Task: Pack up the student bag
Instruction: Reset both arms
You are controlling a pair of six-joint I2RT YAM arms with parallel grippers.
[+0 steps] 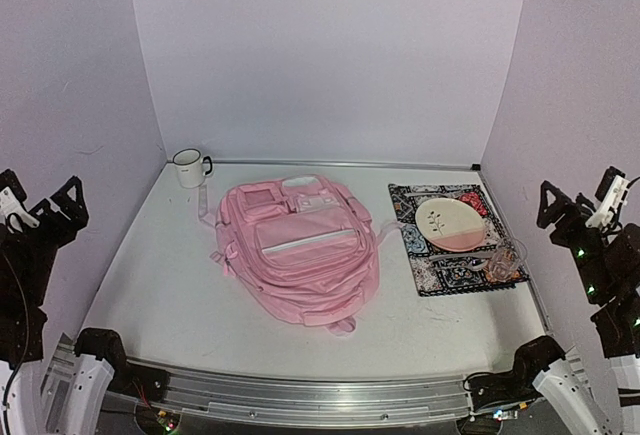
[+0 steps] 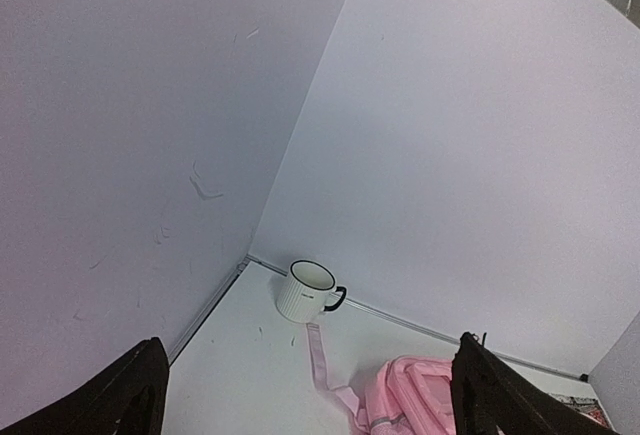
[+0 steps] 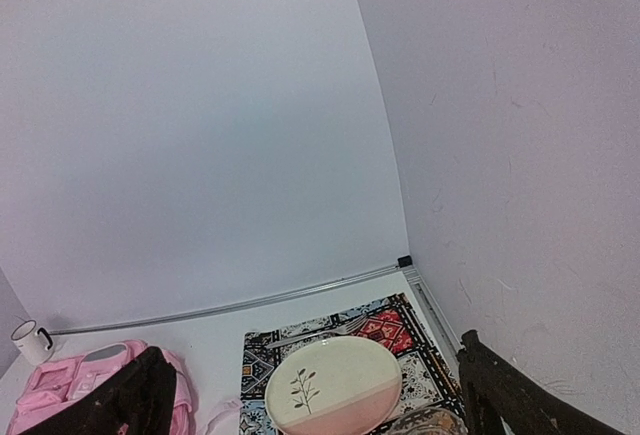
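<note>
two black arms [image 1: 25, 275] with white base links [image 1: 70, 395] and small green leds [image 1: 583, 252]

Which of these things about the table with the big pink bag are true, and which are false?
1. The big soft pink fabric backpack lies flat in the middle of the table. True.
2. The white mug with a black rim stands on the patterned mat. False: it stands on the bare table in the far left corner, and the mat is on the right.
3. The round cream-and-pink plate rests on the patterned mat. True.
4. The left gripper is holding the backpack. False: it is open, off to the side and holding nothing, and so is the right gripper.
</note>
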